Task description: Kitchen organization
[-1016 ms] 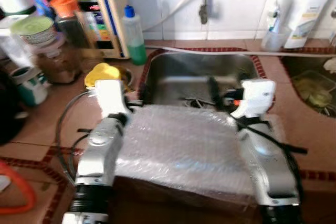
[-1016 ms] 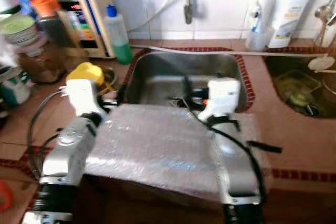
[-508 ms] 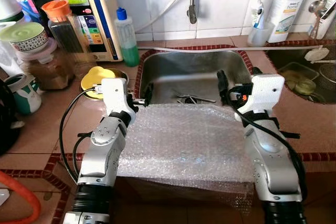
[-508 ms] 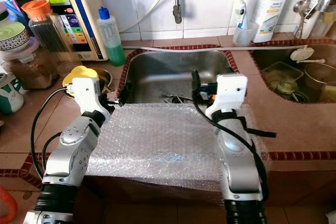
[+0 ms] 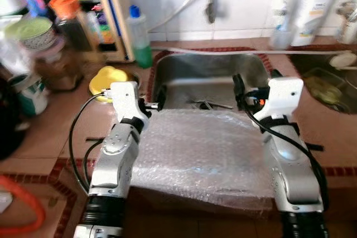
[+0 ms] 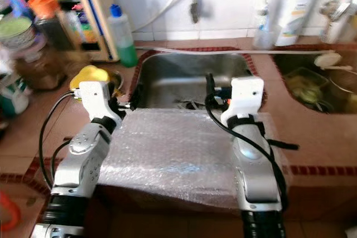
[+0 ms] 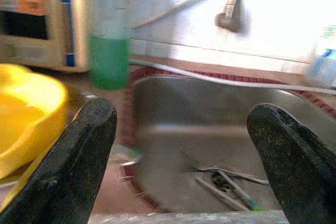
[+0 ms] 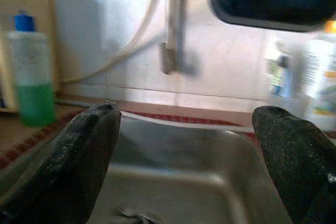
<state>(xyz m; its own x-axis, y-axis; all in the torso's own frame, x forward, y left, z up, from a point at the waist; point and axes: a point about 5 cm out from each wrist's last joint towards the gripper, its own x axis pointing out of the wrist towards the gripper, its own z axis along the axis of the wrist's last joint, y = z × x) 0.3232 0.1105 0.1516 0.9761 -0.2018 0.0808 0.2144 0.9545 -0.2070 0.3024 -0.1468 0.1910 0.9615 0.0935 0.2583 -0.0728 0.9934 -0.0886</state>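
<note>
Both arms remain extended over the clear bubble-wrap sheet (image 5: 203,154), which still covers the surface edge before the stainless steel sink (image 5: 212,82). Left gripper (image 7: 184,161) and right gripper (image 8: 184,156) sit at the sheet's far corners, jaws spread open (empty), aimed into the basin, where loose utensils (image 7: 220,177) lie.

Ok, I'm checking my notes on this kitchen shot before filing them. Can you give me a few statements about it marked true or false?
1. A sheet of bubble wrap lies between the two arms. True.
2. The sink is full of water. False: it looks dry, with a few utensils at the bottom.
3. The left pincer is open. True.
4. The bottle with green liquid stands right of the sink. False: it stands left of it.
</note>
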